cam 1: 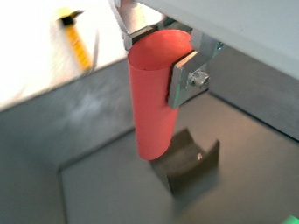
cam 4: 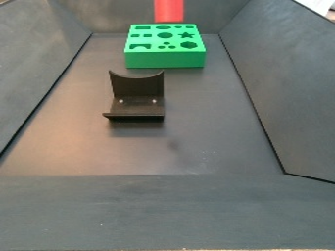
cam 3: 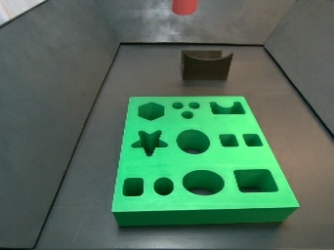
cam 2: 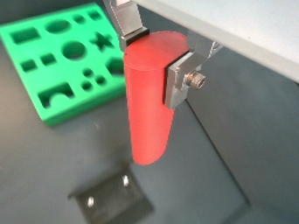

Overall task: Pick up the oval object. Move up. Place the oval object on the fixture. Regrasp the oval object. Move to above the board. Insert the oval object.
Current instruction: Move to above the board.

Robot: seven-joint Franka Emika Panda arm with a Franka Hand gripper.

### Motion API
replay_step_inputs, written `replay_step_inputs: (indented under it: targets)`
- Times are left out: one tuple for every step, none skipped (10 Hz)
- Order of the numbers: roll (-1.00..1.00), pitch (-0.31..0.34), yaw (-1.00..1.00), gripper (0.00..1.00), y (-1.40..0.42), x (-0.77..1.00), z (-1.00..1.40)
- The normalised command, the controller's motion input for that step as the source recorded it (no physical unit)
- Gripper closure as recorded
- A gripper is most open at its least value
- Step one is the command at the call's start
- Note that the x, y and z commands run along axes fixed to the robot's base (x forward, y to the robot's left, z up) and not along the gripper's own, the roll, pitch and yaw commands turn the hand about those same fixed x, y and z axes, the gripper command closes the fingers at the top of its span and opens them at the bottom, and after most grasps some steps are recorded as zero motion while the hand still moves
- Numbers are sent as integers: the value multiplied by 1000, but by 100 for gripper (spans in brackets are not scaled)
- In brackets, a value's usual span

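- Nearest the wrist cameras is the gripper (cam 2: 158, 59), its silver fingers (cam 2: 177, 79) clenched on the upper end of the oval object (cam 2: 149, 105), which hangs nearly upright and well clear of the floor in both wrist views.
- The red peg is held near its top with most of its length below the jaws; this looks like a carrying hold, taken so the peg can be lowered onto the fixture and gripped afresh before insertion.
- In a wrist view the fixture (cam 1: 191, 164) sits on the dark floor just under the peg's lower end, so the arm seems to be lifted above it, ready for the placing step.
- In both side views only the peg's bottom tip (cam 3: 185, 6) shows at the top edge of the frame; the gripper itself is cut off there.
- In a side view the fixture (cam 3: 205, 62) stands in the upper middle of the frame, notch upward, apart from the board (cam 3: 198, 161), which fills the centre and lower part.
- Nothing lies between peg and fixture; the bin's sloped grey walls (cam 4: 39, 88) stand well off to the sides.
- A yellow strip (cam 1: 77, 41) lies outside the bin in the upper left of a wrist view and plays no part.
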Motion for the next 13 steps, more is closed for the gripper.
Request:
replay_step_inputs:
  targets:
    - [-237, 10, 1000, 100, -1000, -251, 129]
    - [-228, -4, 1000, 100, -1000, -245, 136]
    - [-223, -16, 1000, 100, -1000, -237, 139]
    - [-211, -30, 1000, 100, -1000, -227, 148]
    - [-202, -40, 1000, 100, -1000, -214, 159]
    - [-188, -52, 1000, 100, -721, -136, 125]
    - [-181, -55, 1000, 100, -540, -91, 103]
    - [-165, -66, 1000, 100, -281, -32, 59]
    - [-156, -74, 1000, 100, -207, -16, 44]
    - [-135, -94, 1000, 100, -87, -8, 19]
    - [-125, -108, 1000, 100, -36, -7, 11]
    - [-118, -122, 1000, 100, -8, -15, 6]
    - [-105, -151, 1000, 100, 3, -31, 3]
